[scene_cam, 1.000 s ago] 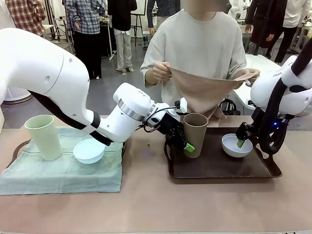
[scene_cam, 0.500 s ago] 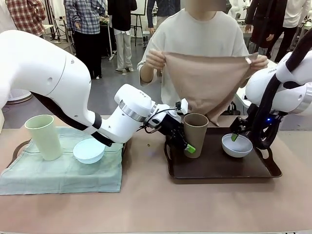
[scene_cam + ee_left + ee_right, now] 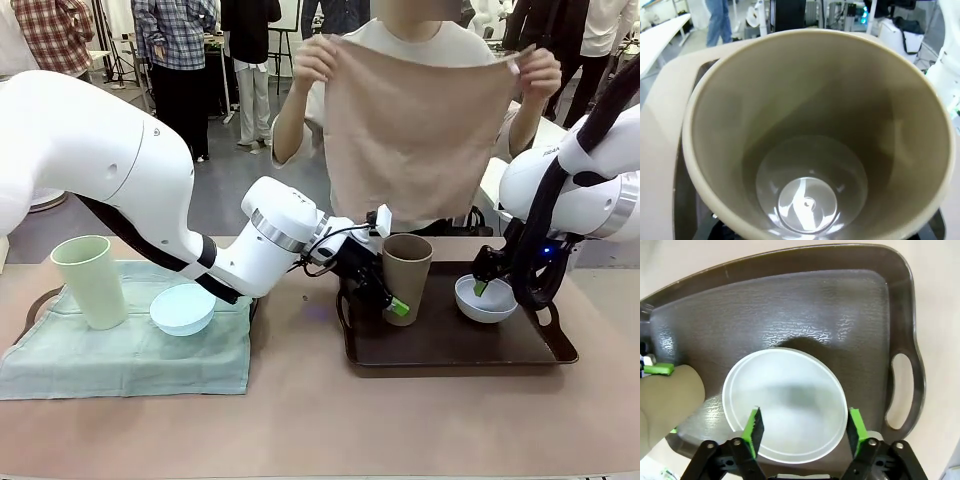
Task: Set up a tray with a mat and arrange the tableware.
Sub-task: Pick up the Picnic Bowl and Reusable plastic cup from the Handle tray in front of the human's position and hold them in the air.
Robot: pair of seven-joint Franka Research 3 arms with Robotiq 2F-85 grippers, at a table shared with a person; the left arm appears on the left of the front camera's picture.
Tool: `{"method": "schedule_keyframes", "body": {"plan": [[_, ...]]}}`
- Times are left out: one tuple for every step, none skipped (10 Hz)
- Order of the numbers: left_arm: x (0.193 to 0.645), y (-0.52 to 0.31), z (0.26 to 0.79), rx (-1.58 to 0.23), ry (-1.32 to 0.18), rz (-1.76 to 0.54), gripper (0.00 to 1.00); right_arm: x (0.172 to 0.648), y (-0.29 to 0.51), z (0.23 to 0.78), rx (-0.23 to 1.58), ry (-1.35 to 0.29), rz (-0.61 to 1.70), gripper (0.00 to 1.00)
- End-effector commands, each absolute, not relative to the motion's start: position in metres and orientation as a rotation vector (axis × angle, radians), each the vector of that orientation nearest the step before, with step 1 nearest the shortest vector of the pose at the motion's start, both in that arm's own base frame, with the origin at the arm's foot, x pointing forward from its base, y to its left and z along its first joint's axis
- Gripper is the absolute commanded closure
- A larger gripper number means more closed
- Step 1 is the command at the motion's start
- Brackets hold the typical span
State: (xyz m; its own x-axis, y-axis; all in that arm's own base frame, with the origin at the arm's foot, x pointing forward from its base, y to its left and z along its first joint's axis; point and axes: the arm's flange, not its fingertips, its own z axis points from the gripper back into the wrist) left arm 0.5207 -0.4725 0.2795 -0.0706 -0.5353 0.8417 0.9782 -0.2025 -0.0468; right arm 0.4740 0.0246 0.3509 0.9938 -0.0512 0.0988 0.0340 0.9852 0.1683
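A brown tumbler (image 3: 407,272) stands at the left end of the dark brown tray (image 3: 450,348). My left gripper (image 3: 398,300) is shut on it low down, one green-tipped finger across its front. The left wrist view looks straight down into the tumbler (image 3: 810,125). A white bowl (image 3: 487,300) sits at the tray's right. My right gripper (image 3: 805,426) hangs open over the bowl (image 3: 785,400), one finger above its inside, the other just past its rim. A person at the far side holds a tan mat (image 3: 410,120) spread up in both hands.
At the left, a pale green tumbler (image 3: 88,280) and a light blue bowl (image 3: 183,308) rest on a green mat (image 3: 130,365) laid over a second tray. The tray's handle cut-out (image 3: 902,390) lies beside my right gripper. Bare tabletop (image 3: 300,420) runs along the front.
The person has lifted the tan mat from chest height and spread it flat. My left gripper and the brown tumbler have shifted slightly right. My right arm has edged left over the bowl.
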Motion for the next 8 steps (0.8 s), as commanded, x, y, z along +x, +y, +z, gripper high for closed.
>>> {"method": "schedule_keyframes", "body": {"plan": [[0.5197,-0.4725,0.2782,-0.927,-0.733,-1.582,0.98,0.4781,0.0220,0.3494,0.175,-0.096,-0.042,1.00],[0.5184,-0.4727,0.2785,-0.928,-0.732,-1.580,1.00,0.4777,0.0208,0.3488,0.178,-0.092,-0.041,1.00],[0.5191,-0.4730,0.2790,-0.928,-0.729,-1.581,1.00,0.4780,0.0190,0.3487,0.180,-0.093,-0.041,1.00],[0.5184,-0.4735,0.2796,-0.930,-0.729,-1.583,1.00,0.4771,0.0171,0.3480,0.185,-0.092,-0.043,0.87],[0.5189,-0.4739,0.2797,-0.933,-0.726,-1.583,0.78,0.4767,0.0160,0.3474,0.188,-0.090,-0.044,0.97],[0.5183,-0.4741,0.2792,-0.934,-0.726,-1.580,0.78,0.4757,0.0151,0.3469,0.189,-0.087,-0.042,1.00],[0.5189,-0.4745,0.2800,-0.934,-0.726,-1.580,1.00,0.4758,0.0151,0.3469,0.190,-0.086,-0.042,1.00],[0.5179,-0.4744,0.2821,-0.934,-0.733,-1.577,0.78,0.4730,0.0164,0.3502,0.192,-0.088,-0.034,1.00]]}}
